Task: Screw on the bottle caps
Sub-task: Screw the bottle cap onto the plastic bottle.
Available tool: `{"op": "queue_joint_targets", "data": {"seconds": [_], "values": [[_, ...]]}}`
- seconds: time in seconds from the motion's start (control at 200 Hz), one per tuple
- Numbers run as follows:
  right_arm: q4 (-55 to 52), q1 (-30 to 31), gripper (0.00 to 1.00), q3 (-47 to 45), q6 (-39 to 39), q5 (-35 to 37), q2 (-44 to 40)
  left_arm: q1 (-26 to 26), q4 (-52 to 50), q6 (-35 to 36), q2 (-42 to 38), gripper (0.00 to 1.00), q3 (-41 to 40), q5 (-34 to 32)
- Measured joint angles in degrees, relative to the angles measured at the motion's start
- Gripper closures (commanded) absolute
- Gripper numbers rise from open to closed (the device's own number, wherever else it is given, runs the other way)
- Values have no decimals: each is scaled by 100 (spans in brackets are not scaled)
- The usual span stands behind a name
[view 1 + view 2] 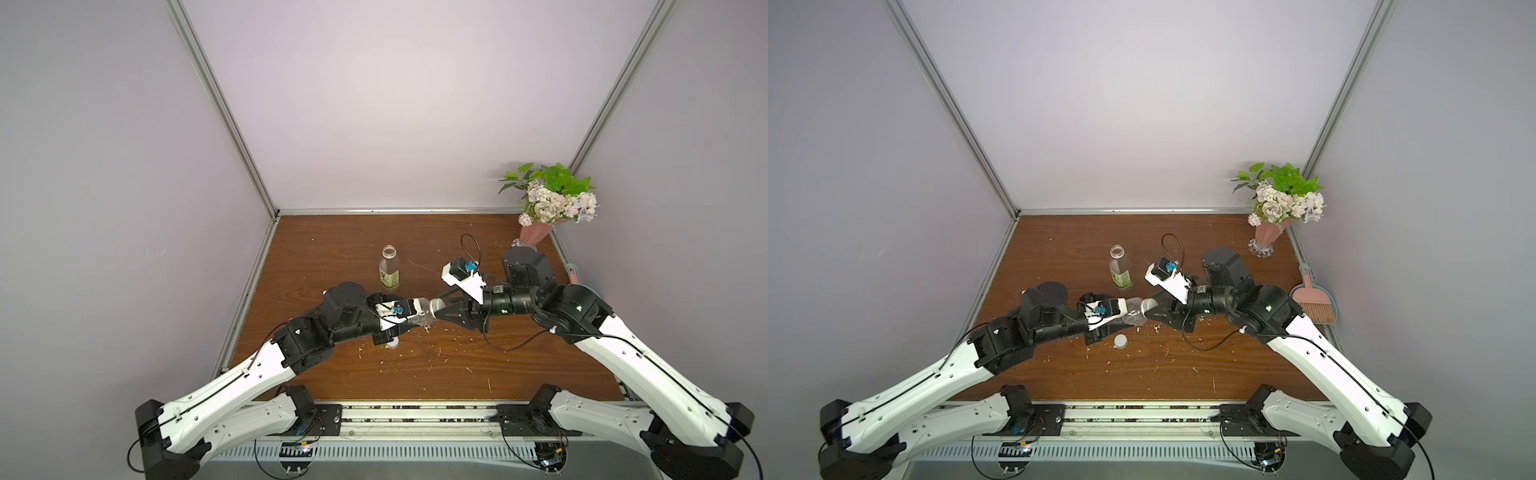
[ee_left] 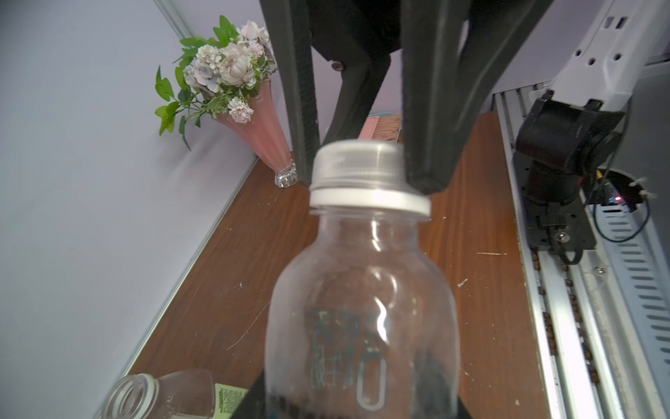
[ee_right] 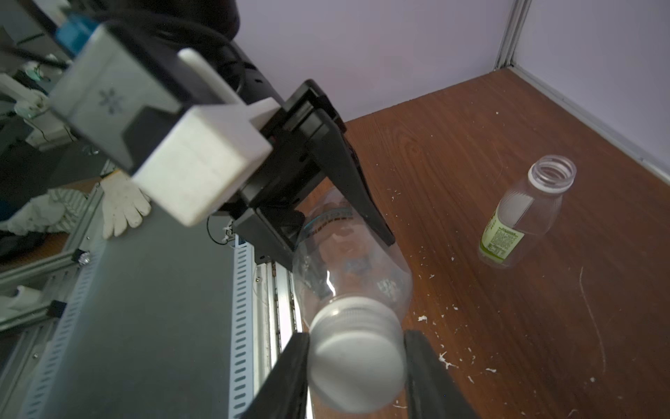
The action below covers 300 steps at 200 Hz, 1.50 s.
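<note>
Left gripper (image 1: 1119, 322) clamps the bare bottle (image 1: 1134, 318) sideways at mid-frame in both top views. Right gripper (image 3: 357, 335) pinches the cap (image 3: 357, 366) on its neck, tightness unclear. Labelled bottle (image 1: 1120, 270) stands open above-left, and the second cap (image 1: 1121, 340) lies loose below. Barely halfway, I'd say.

The nearly bare clear plastic bottle (image 1: 420, 319) with a small bluish-grey label lies sideways at mid-frame in both top views, its body gripped in my left pincer (image 3: 337, 250). A round white screw cap (image 2: 357, 170) sits on its neck, clamped by my right pincer (image 3: 357, 341). The second white cap (image 1: 1121, 340) lies flat on the tabletop (image 1: 1183, 374) just below. The clear bottle with the yellow-green label (image 1: 389, 270) stands upright and uncapped, up and to the left.
</note>
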Motion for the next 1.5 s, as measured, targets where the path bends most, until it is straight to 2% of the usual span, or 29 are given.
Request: {"op": "queue_joint_targets", "data": {"seconds": [0.265, 0.52, 0.706, 0.806, 0.826, 0.881, 0.951, 1.011, 1.066, 1.191, 1.256, 1.376, 1.501], "values": [[411, -168, 100, 0, 1572, -52, 560, 2, 750, 522, -42, 100, -605, -1054], [2039, -317, 100, -667, 3230, -66, 566, 15, 2022, 988, -66, 99, -1241, -1939], [3388, -507, 100, -1043, 4815, -302, 564, 15, 2916, 1432, -118, 99, -1478, -2415], [3753, -535, 100, -1121, 5233, -350, 566, 15, 3126, 1558, -144, 99, -1519, -2518], [3777, -540, 100, -1115, 5248, -350, 566, 15, 3158, 1574, -146, 99, -1519, -2531], [3818, -557, 89, -1082, 5276, -350, 564, 15, 3239, 1593, -151, 99, -1519, -2540], [3814, -590, 79, -1029, 5250, -348, 544, 15, 3320, 1596, -151, 99, -1519, -2529], [3794, -651, 62, -1001, 5156, -354, 483, 11, 3359, 1596, -151, 99, -1519, -2461], [3652, -715, 55, -973, 5016, -396, 409, -2, 3403, 1565, -149, 99, -1515, -2374], [2929, -761, 49, -645, 4170, -350, 247, -2, 3322, 1394, -195, 100, -1436, -2157], [2562, -774, 40, -409, 3661, -254, 155, -2, 3152, 1228, -225, 100, -1294, -1991], [1934, -817, 28, 7, 2771, 278, -116, -2, 2789, 822, -258, 100, -942, -1611], [1486, -1021, 26, 240, 2312, 940, -369, -4, 2704, 326, -310, 99, -844, -1287]]}}
